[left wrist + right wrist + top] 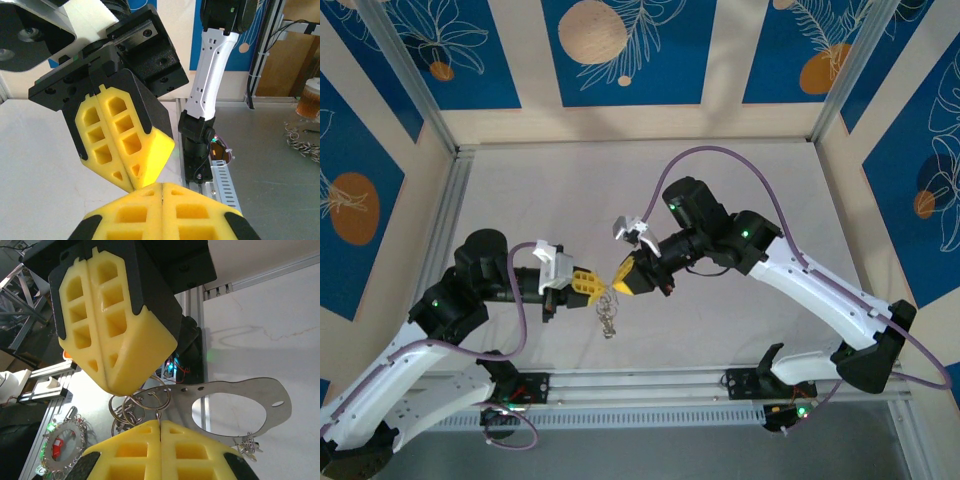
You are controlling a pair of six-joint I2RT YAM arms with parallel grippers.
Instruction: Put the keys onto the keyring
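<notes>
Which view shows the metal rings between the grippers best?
Right wrist: the metal rings appear close up, overlapping wire loops between the left gripper and right gripper. Top external reduces them to a tiny dangling tangle. In left wrist, the grippers hide them.

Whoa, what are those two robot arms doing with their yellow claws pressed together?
The two arms have met nose to nose over the middle of the table. The left gripper and the right gripper are both shut, and each seems to pinch part of a bunch of wire rings between them. A flat metal tag with a big hole hangs off the bunch beside the right gripper's fingers. Whether a key is going on can't be made out.
</notes>
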